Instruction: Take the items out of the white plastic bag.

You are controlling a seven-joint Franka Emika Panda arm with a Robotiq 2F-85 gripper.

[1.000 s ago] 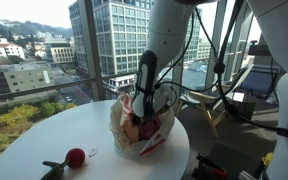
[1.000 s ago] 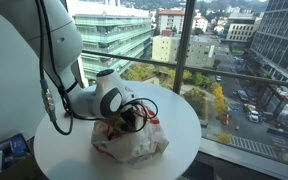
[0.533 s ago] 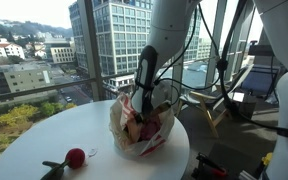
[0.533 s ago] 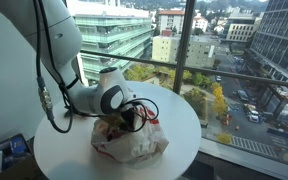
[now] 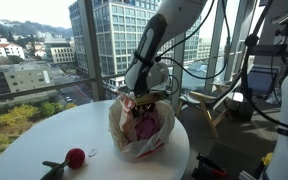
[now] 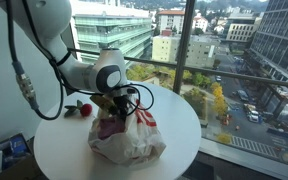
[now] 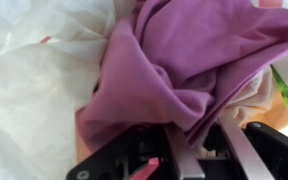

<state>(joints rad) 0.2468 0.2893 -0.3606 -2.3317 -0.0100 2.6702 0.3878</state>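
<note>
Table point(image 5: 34, 140): purple cloth point(image 7: 189, 60) in end effector point(image 7: 202, 140)

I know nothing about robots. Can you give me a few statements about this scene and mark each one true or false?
1. The white plastic bag sits on the floor. False: it sits on the round white table.
2. A purple cloth shows in the bag. True.
3. A red item lies on the table outside the bag. True.
4. The pincer hangs far from the bag. False: it is at the bag's opening, right by the cloth.
</note>
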